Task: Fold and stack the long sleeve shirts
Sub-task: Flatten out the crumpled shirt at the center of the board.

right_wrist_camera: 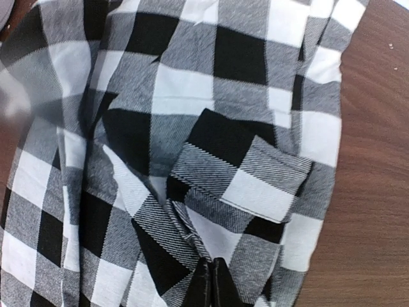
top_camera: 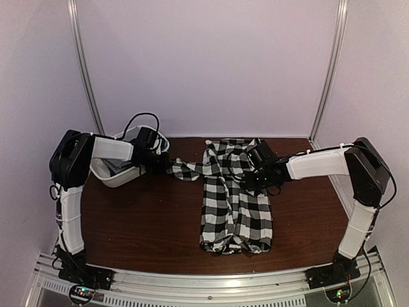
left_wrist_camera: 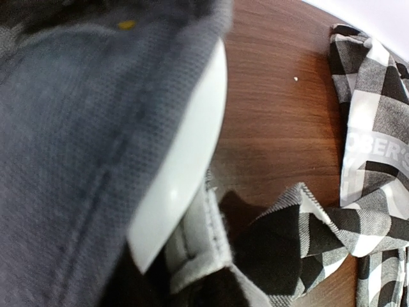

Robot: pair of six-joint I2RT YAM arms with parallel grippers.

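Desk (top_camera: 147,230): dark brown wood grain, matte, fills the floor of the cell. Back wall (top_camera: 204,64) plain pale white with a faint lilac cast. Side walls left (top_camera: 32,77) and right (top_camera: 377,77) are the same. Two slim metal posts, left (top_camera: 86,70) and right (top_camera: 329,70), rise at the back corners. Ribbed aluminium rail (top_camera: 211,281) along near edge. Light soft, even, no hard shadows. Tiny white speck (left_wrist_camera: 296,78) on the wood.

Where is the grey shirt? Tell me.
In the top view, the grey shirt lies inside the white tub at the left rear, just left of the checked shirt.
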